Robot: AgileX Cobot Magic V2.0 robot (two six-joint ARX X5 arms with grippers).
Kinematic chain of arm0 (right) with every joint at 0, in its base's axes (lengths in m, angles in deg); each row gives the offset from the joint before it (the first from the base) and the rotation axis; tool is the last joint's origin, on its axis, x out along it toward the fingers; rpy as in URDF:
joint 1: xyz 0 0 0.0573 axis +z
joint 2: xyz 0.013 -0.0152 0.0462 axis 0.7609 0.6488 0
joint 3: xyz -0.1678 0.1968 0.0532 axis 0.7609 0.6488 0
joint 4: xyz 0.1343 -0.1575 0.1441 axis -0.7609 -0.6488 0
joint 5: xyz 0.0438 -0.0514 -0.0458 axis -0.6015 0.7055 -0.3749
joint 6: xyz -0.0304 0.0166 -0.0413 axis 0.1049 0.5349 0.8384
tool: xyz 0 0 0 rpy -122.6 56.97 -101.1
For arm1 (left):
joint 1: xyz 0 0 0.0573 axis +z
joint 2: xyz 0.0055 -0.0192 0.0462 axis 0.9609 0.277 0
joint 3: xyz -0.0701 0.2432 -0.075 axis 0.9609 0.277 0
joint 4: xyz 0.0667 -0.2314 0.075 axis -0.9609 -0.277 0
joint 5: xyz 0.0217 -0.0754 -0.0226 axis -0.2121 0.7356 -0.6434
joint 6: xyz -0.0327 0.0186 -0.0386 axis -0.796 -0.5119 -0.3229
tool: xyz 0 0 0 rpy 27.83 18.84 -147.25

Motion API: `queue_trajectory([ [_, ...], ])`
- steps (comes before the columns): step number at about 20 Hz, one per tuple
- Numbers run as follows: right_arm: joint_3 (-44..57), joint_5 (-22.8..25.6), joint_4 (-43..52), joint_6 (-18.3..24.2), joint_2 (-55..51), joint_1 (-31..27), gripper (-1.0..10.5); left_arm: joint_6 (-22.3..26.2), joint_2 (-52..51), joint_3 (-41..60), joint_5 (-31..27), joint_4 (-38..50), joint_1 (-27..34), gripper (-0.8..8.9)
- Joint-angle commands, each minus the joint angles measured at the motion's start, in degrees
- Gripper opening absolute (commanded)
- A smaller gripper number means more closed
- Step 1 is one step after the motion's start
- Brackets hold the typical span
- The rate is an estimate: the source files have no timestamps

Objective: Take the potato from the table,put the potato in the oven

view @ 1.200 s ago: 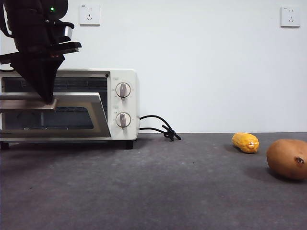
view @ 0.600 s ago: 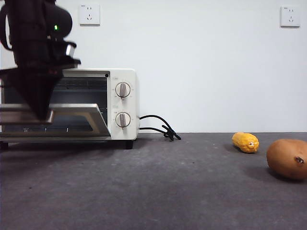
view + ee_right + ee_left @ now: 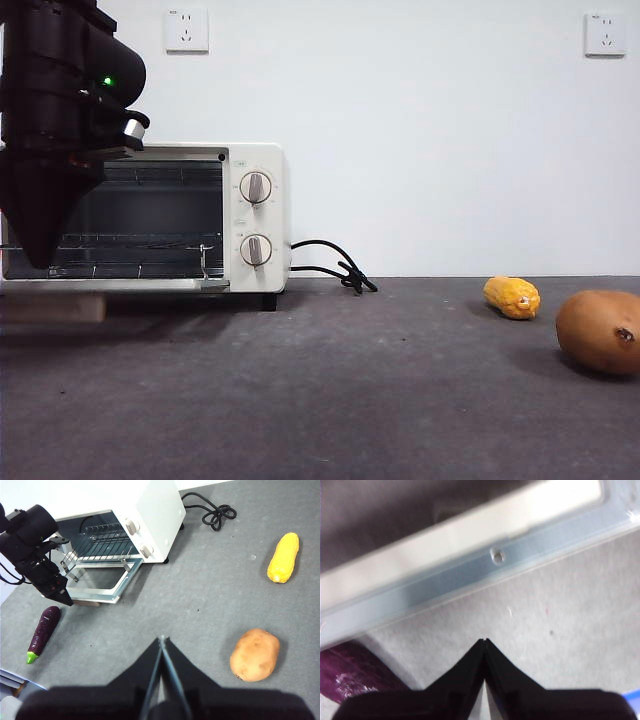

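Hovering just off the lowered door of the oven (image 3: 140,510), the left gripper (image 3: 64,600) had its jaws pressed together, gripping nothing. The right gripper (image 3: 161,641) hung above the table (image 3: 200,610), jaws likewise closed and empty. The potato (image 3: 255,654) lay on the table, near the corn (image 3: 283,557), well apart from the oven.

Even bright indoor light, soft shadows; left wrist view blurred, washed-out; front and right wrist views sharp.
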Motion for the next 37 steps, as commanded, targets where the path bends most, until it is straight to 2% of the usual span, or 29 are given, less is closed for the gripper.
queue_trajectory([
  [1,-0.13,0.24,-0.7,0.57,-0.04,0.02,0.0,1.44,-0.26,0.02,-0.09,-0.22,-0.76,-0.07],
  [4,-0.13,0.17,-3.74,0.39,1.11,0.02,0.0,1.44,-4.11,0.02,1.03,2.51,-1.99,-0.07],
  [7,-0.13,0.11,-6.05,-1.99,4.79,0.02,0.2,1.46,-10.91,0.02,7.63,4.57,-2.73,-0.07],
  [9,-0.13,0.13,-7.21,-4.11,8.7,0.04,2.0,1.51,-16.7,0.02,10.43,5.07,-2.97,-0.07],
  [13,-0.63,0.79,-7.1,-3.72,16.0,0.9,2.3,2.45,-30.01,0.02,10.34,4.46,-2.84,-0.07],
  [15,-2.29,5.75,-8.26,-3.45,20.09,2.82,3.4,2.67,-36.85,0.0,10.34,4.61,-2.36,-0.07],
  [17,-5.22,12.35,-9.64,-3.48,24.37,5.92,5.5,2.93,-42.95,0.0,9.9,4.63,-1.53,-0.07],
  [18,-7.04,14.95,-10.45,-3.52,26.47,7.65,6.1,3.04,-45.7,0.0,9.92,4.55,-1.16,-0.07],
  [23,-16.0,25.94,-16.04,-4.17,37.4,14.36,6.2,3.06,-55.63,0.0,9.03,2.71,-0.15,-0.06],
  [25,-18.08,28.65,-17.51,-4.59,42.05,15.76,7.2,3.1,-58.12,0.0,5.84,0.0,-0.15,-0.06],
  [27,-18.49,30.51,-16.94,-4.59,46.31,16.74,7.7,3.04,-59.93,0.0,3.41,-1.14,-0.15,-0.06],
  [32,-18.49,34.97,-12.7,-4.59,55.91,17.59,7.7,3.06,-62.58,0.0,0.9,-1.11,-0.15,-0.06],
  [37,-18.49,35.12,-9.42,-4.61,62.49,17.59,7.7,3.02,-62.58,0.0,0.92,-1.11,-0.15,-0.06],
])
